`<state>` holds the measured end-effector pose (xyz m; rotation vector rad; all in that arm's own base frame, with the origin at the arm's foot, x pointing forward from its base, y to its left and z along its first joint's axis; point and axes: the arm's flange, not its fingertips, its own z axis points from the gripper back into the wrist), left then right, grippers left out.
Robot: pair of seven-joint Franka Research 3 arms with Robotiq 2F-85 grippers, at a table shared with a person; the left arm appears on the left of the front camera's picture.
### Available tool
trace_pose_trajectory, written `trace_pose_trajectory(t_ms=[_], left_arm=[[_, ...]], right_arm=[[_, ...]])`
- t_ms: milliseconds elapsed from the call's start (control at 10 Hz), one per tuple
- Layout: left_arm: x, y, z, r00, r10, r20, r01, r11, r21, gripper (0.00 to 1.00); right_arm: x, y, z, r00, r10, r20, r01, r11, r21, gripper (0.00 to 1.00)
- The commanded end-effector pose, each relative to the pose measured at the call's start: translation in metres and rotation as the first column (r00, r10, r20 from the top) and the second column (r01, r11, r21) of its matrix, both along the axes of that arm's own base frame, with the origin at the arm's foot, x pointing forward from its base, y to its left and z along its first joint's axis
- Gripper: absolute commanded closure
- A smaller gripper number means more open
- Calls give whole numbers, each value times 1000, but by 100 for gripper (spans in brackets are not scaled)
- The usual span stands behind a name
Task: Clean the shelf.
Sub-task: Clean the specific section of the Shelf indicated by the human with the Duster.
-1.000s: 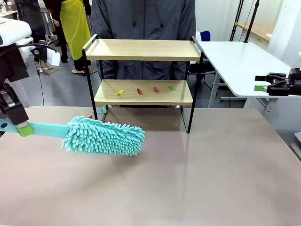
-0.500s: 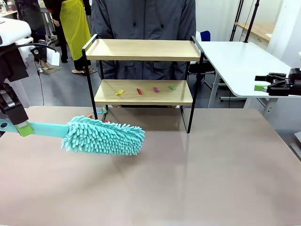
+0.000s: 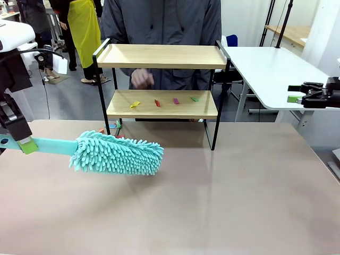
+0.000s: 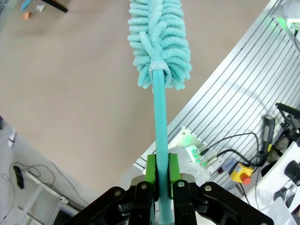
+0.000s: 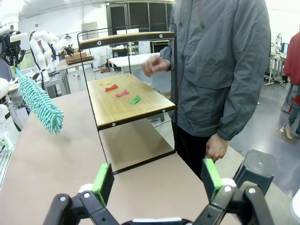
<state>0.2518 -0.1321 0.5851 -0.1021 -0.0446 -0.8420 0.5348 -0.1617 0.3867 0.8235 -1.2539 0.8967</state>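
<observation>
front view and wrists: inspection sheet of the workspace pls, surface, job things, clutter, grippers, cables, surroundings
surface: brown table, matte, no spills seen
job's things: shelf upright at the table's far edge, top board bare; teal duster held over the table's left part
clutter: four coloured scraps on the lower board; small bits on the table by the shelf's left leg
grippers: left gripper shut on the duster handle; right gripper open, holding nothing
cables: loose cables by the robot base
surroundings: person behind the shelf, one hand raised between the boards; white table to the right
</observation>
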Motion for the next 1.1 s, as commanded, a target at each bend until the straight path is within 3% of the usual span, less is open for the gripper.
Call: trace_pose_trajectory(t_ms=[0, 1000], left_arm=[[1, 4, -1, 1000, -17, 19, 18, 1000, -4, 87], [1, 4, -1, 1000, -17, 19, 18, 1000, -4, 87]], right_arm=[[1, 2, 3, 1000, -1, -2, 0, 1000, -20, 0], [1, 2, 3, 1000, -1, -2, 0, 1000, -20, 0]])
